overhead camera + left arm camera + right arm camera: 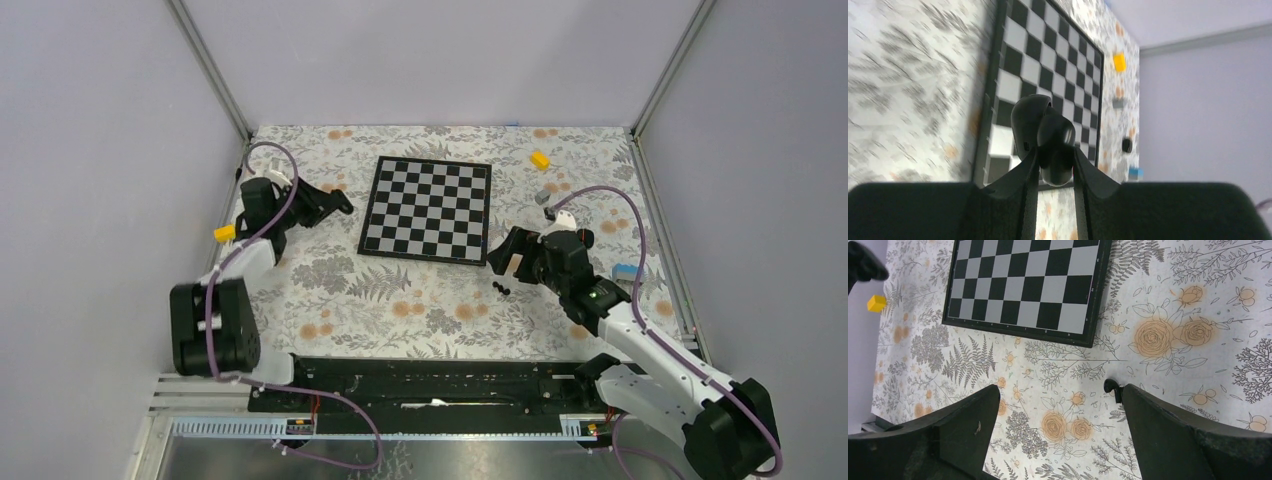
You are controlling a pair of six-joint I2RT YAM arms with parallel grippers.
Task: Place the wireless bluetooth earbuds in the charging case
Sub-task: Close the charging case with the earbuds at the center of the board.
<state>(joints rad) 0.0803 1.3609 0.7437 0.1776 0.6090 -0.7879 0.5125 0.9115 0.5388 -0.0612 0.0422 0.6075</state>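
- Grey-walled booth; table under a floral cloth (420, 300), w/ a chessboard (427, 210) lying flat mid-far on it.
- L arm stands at the left side. The left gripper (340, 204) points twd the board's left edge, over the cloth at far left.
- Its fingers (1024, 175) are clamped on the charging case (1040, 131): black, pebble-shaped, pinched from both sides, most of it sticking out past the tips.
- Case shows as two rounded lobes. Can't tell lid from base, and the inside isn't visible.
- R arm comes in from the near right. The right gripper (507, 260) sits by the board's near-right corner, fingers spread wide, gripping nothing.
- The earbuds (501, 289) are two tiny black dots on the cloth, just on the near side of the right gripper and well apart from the case.
- R wrist cam: only one of the earbuds (1111, 386) shows, on the cloth at the inner edge of one finger (1168, 435). Touching or just beside, can't tell.
- Misc: yellow block (540, 160) at far right w/ a grey cube (545, 197) just near of it; second yellow block (224, 233) at left, beside the L arm.
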